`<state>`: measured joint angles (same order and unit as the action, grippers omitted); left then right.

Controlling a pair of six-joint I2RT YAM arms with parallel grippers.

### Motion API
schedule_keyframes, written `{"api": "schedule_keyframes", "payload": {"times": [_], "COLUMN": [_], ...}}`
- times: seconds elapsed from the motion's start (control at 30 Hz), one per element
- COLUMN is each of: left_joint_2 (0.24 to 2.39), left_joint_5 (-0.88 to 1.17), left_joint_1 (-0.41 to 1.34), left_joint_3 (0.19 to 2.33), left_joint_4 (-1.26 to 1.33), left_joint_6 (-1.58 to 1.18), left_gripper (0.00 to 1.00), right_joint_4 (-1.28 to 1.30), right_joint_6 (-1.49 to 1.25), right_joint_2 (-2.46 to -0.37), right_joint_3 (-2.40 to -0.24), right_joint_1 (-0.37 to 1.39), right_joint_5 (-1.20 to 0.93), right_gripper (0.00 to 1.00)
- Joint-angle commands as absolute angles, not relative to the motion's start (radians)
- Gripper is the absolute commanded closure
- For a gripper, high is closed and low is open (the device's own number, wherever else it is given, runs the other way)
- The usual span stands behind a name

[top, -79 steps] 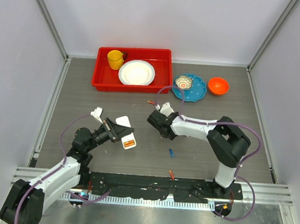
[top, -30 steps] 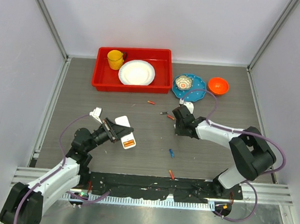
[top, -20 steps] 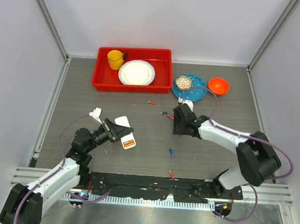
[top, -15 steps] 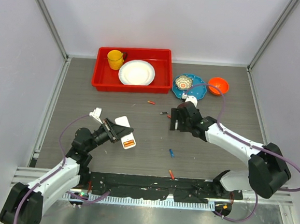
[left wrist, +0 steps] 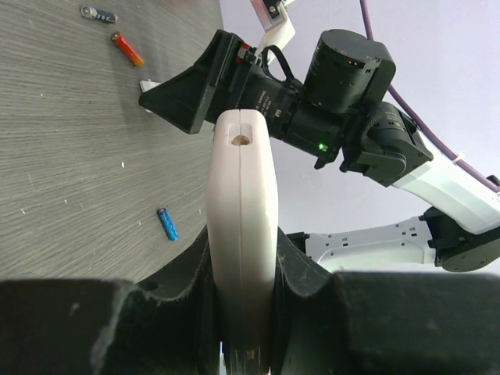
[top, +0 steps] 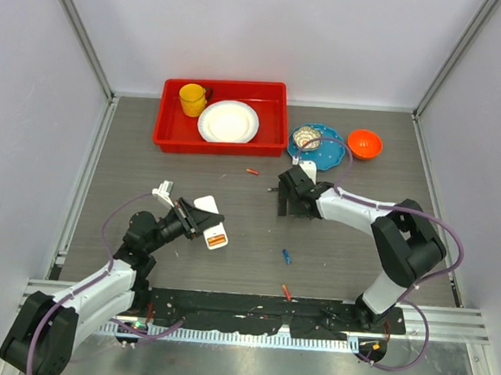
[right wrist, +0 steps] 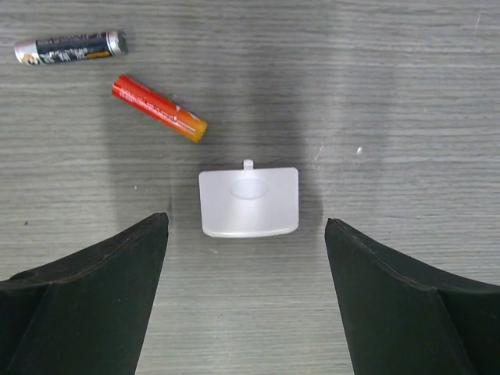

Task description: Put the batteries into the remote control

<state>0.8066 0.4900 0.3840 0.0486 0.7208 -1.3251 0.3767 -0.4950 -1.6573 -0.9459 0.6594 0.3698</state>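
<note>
White plastic filled the left gripper (left wrist: 243, 262), its jaws clamped tight across the flat faces of the remote control (left wrist: 242, 195), which it held at the near left of the grey table (top: 148, 171) with its narrow edge towards the wrist camera. Across the table the right gripper (right wrist: 244, 223) pointed down with its jaws spread wide and nothing in them; a small white battery cover (right wrist: 248, 201) lay flat on the wood between the two fingers (right wrist: 94, 289), clear of both. Just beyond the cover lay an orange-red battery (right wrist: 158, 108) and, near it but apart, a dark battery (right wrist: 70, 47). A blue battery (top: 287, 256) lay alone nearer the arms' bases, and a red battery (top: 251, 171) sat towards the red tray (top: 269, 119) at the back, which held a yellow mug (top: 191, 99) and a white plate (top: 229, 121). A blue plate (top: 322, 158) and an orange bowl (top: 364, 143) stood to the tray's right
</note>
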Motion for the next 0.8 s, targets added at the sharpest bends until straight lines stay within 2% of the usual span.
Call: {"api": "schedule_keyframes", "payload": {"times": [0.0,0.27,0.5,0.77], "left_joint_2": [0.788,0.784,0.785,0.765], "left_joint_5": [0.499,0.500,0.495,0.486], "left_joint_1": [0.382,0.382,0.380,0.380], "left_joint_3": [0.021,0.020,0.021,0.021], "left_joint_4": [0.785,0.779,0.775,0.750], "left_joint_6": [-1.315,-1.315,-1.312,-1.310], "left_gripper": [1.00,1.00,1.00,1.00], "right_joint_4": [0.357,0.295,0.290,0.298], "right_joint_6": [-0.508,-0.465,-0.433,-0.408], "right_joint_2": [-1.698,-1.678,-1.661,-1.620], "right_joint_3": [-1.002,-0.933,-0.907,-0.845], "right_joint_1": [0.655,0.634,0.623,0.609], "right_joint_5": [0.410,0.339,0.278,0.213], "right_gripper": [0.13,0.16,0.22,0.23]}}
